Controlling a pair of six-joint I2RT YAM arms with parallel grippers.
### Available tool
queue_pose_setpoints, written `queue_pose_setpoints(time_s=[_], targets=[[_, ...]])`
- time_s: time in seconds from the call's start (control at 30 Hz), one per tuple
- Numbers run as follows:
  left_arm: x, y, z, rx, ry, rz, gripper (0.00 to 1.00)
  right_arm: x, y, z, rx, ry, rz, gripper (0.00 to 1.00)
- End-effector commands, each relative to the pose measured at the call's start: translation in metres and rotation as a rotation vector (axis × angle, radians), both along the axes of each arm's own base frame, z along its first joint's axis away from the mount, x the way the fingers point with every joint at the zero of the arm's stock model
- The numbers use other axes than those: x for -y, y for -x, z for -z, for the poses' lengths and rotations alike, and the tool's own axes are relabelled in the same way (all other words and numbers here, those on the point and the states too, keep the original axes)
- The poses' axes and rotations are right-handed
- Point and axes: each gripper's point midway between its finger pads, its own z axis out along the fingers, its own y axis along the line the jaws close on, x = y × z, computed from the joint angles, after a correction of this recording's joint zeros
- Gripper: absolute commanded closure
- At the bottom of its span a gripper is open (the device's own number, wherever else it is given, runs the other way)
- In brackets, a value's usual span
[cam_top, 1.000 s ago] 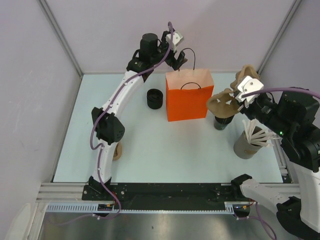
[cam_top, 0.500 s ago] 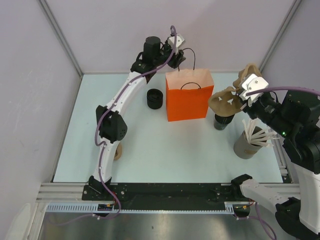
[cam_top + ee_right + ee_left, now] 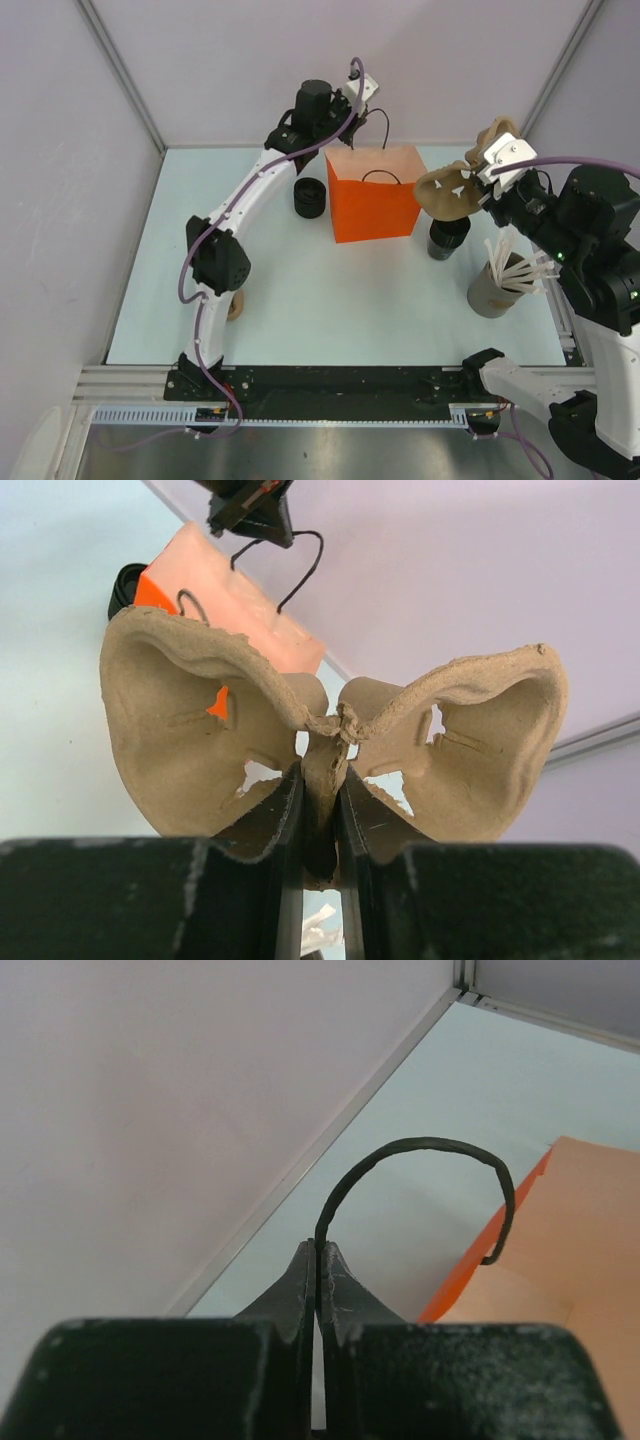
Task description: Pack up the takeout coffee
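Note:
An orange paper bag (image 3: 375, 195) stands at the back of the table. My left gripper (image 3: 352, 128) is above its rear edge, shut on the bag's thin black handle (image 3: 420, 1145), which runs between the fingertips of the gripper (image 3: 318, 1250). One black takeout coffee cup (image 3: 310, 197) stands left of the bag. Another (image 3: 447, 235) stands right of it, partly under the brown pulp cup tray (image 3: 455, 190). My right gripper (image 3: 490, 185) holds that tray in the air, pinched by its middle ridge (image 3: 322, 780).
A grey tub of white sticks (image 3: 497, 285) stands at the right, under my right arm. A small brown object (image 3: 236, 303) lies by the left arm's lower link. The back wall and side walls stand close around the table.
The left gripper has closed on the bag's handle and shifted slightly down; the bag's top has tipped back. The right arm has raised the tray a little.

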Motion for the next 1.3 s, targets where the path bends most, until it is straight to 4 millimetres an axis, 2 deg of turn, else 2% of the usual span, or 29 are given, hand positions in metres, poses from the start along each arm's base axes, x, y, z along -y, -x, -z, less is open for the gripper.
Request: queue_pose_setpoints(time_s=[0.0, 0.2, 0.23, 0.33, 0.47, 0.63, 0.87, 0.93, 0.97, 1.0, 1.1, 1.2, 1.23, 1.27], targets=[[-0.011, 0.049, -0.074, 0.040, 0.060, -0.101, 1.00, 0.002, -0.021, -0.012, 0.041, -0.057, 0.069, 0.82], [-0.013, 0.080, -0.087, 0.021, 0.049, -0.224, 1.00, 0.002, -0.038, -0.017, 0.054, -0.103, 0.117, 0.82], [-0.014, 0.084, -0.087, 0.014, 0.040, -0.242, 1.00, 0.009, -0.041, -0.019, 0.063, -0.105, 0.163, 0.82], [-0.018, 0.093, -0.087, -0.001, 0.019, -0.322, 1.00, 0.014, -0.046, -0.027, 0.091, -0.126, 0.195, 0.83], [-0.028, 0.103, -0.084, -0.046, 0.004, -0.413, 1.00, 0.020, -0.044, -0.039, 0.125, -0.148, 0.215, 0.83], [-0.041, 0.115, -0.084, -0.091, 0.019, -0.491, 1.00, 0.023, -0.045, -0.041, 0.131, -0.157, 0.229, 0.83], [-0.041, 0.148, -0.084, -0.165, 0.057, -0.528, 1.00, 0.026, -0.046, -0.045, 0.149, -0.166, 0.239, 0.83], [-0.043, 0.157, -0.080, -0.199, 0.061, -0.540, 1.00, 0.027, -0.046, -0.048, 0.155, -0.169, 0.242, 0.83], [-0.047, 0.164, -0.085, -0.223, 0.102, -0.552, 1.00, 0.026, -0.046, -0.048, 0.156, -0.170, 0.238, 0.82], [-0.047, 0.166, -0.078, -0.236, 0.096, -0.555, 1.00, 0.027, -0.047, -0.049, 0.160, -0.170, 0.240, 0.82], [-0.056, 0.180, -0.085, -0.246, 0.140, -0.591, 1.00, 0.027, -0.050, -0.049, 0.158, -0.170, 0.243, 0.82], [-0.068, 0.193, -0.093, -0.232, 0.181, -0.656, 0.96, 0.026, -0.053, -0.047, 0.151, -0.171, 0.242, 0.82], [-0.065, 0.201, -0.094, -0.228, 0.181, -0.651, 0.93, 0.025, -0.053, -0.048, 0.153, -0.174, 0.240, 0.82], [-0.073, 0.203, -0.094, -0.216, 0.192, -0.701, 0.91, 0.025, -0.054, -0.047, 0.149, -0.174, 0.239, 0.82]])
